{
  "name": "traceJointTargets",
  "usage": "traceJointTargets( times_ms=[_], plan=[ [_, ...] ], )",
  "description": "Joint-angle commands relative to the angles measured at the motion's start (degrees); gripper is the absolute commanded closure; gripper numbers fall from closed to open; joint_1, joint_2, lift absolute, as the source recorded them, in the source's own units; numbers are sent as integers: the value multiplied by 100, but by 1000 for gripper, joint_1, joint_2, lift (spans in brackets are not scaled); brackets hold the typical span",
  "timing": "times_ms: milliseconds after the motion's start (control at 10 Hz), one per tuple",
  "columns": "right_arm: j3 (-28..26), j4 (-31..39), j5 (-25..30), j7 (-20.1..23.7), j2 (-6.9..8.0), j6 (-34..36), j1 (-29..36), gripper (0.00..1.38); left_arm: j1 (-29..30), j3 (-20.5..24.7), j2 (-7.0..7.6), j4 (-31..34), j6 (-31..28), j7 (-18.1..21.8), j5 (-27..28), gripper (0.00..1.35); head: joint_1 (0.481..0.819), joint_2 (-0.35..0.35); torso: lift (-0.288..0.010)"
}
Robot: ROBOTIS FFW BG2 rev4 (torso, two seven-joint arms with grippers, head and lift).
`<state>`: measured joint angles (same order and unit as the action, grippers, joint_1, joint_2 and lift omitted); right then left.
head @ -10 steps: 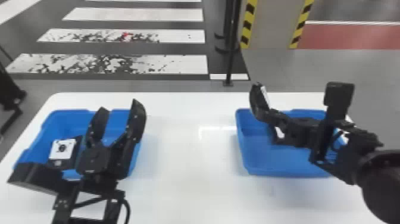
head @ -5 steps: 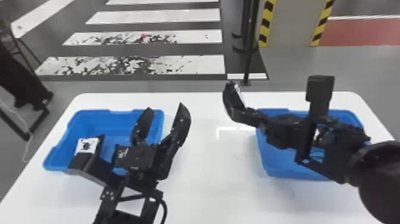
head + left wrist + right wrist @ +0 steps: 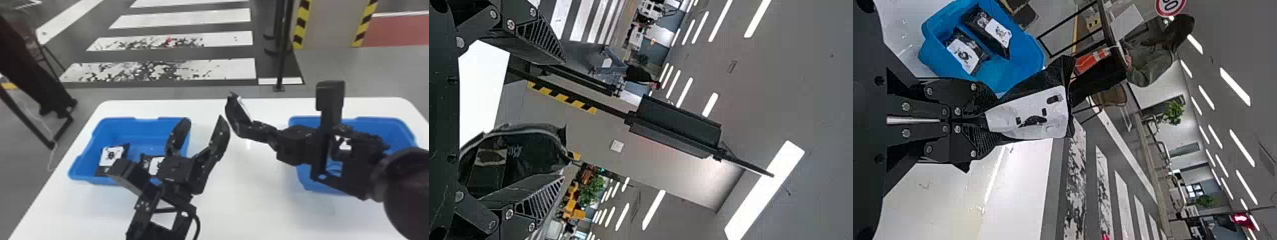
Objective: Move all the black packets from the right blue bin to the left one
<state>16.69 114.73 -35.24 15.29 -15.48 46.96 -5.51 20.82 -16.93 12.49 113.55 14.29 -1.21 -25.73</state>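
White table point(image 3: 249, 207) up front, rounded at its far corners, and grey floor point(image 3: 367, 73) running out behind it! Across that floor go the crossing stripes point(image 3: 182, 19), bold white on dark, the nearer ones badly speckled. Over to the right, a red floor patch point(image 3: 399, 32), and next to it a pale grey panel point(image 3: 332, 25) edged in black and yellow, dark post point(image 3: 281, 48) standing just beside. Up top, long bright ceiling lights point(image 3: 764, 190), row upon row! Deeper in the room: a brown chair point(image 3: 1110, 96), a leafy green plant point(image 3: 1173, 111), a round red-rimmed sign point(image 3: 1175, 6).
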Motion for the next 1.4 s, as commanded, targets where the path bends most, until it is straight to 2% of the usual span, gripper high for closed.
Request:
traceJointTargets(
  times_ms=[0,400,800,900,1000,1100,1200,1300],
  plan=[
    [205,-34,-110,0,-16,1,-68,1151,-58,-113,34,0,-51,-2,-9,248,695,146,-168],
    [582,37,-327,-53,-60,1,-138,1151,-58,-124,34,-56,-318,7,-32,248,695,176,-168],
    [799,79,-487,-88,-87,43,-152,1151,-29,-10,-10,-155,-318,7,-32,257,695,210,-168],
    [810,65,-498,-88,-95,43,-152,1151,-15,47,-28,-169,-318,-2,-43,403,695,219,-168],
    [810,79,-498,-88,-95,71,-152,1151,-1,70,-37,-169,-445,-2,-203,660,695,228,-168],
    [844,79,-487,-88,-113,57,-152,1151,13,116,-45,-169,-445,-2,-146,736,695,232,-168],
    [856,79,-498,-88,-113,57,-138,1153,13,127,-45,-169,-290,-20,-77,1197,695,235,-168],
    [856,51,-498,-88,-122,57,-138,1151,27,139,-54,-169,-234,-46,-32,1207,695,238,-168]
  ],
)
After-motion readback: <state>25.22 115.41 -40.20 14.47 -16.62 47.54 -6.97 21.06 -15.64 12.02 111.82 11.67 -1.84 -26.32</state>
